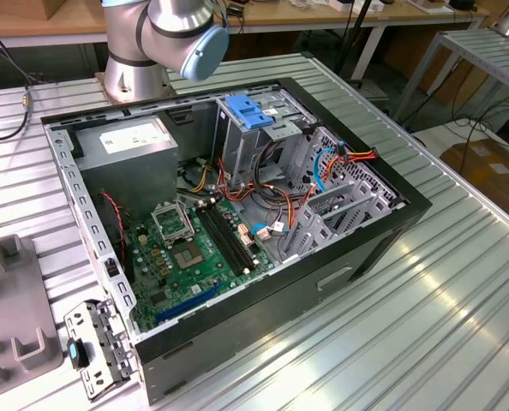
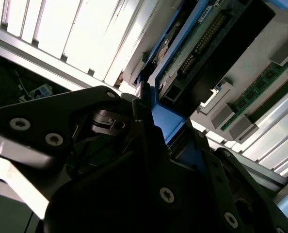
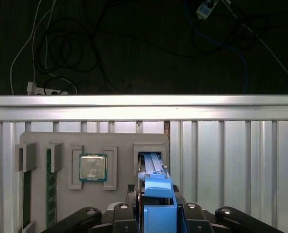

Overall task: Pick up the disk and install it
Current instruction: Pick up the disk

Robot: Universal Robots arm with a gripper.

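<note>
**Gripper [image 3: 157,206] pinches the disk [image 3: 152,162] on its edge**

From the computer case [image 1: 357,248], the grey tray [image 1: 19,300] lies at nine o'clock in the exterior view. The disk stands at the tray's slot, its blue frame [image 3: 158,187] tight between the fingers. Its long side runs straight away from them, toward twelve o'clock. Its green board [image 2: 197,41] shows in the second wrist view.

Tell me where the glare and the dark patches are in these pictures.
Exterior view: even light, mild sheen on the table. Second wrist view: the slats blown out white, the gripper a near-black silhouette. First wrist view: glare along the rail, dark floor beyond, the disk well lit.
</note>
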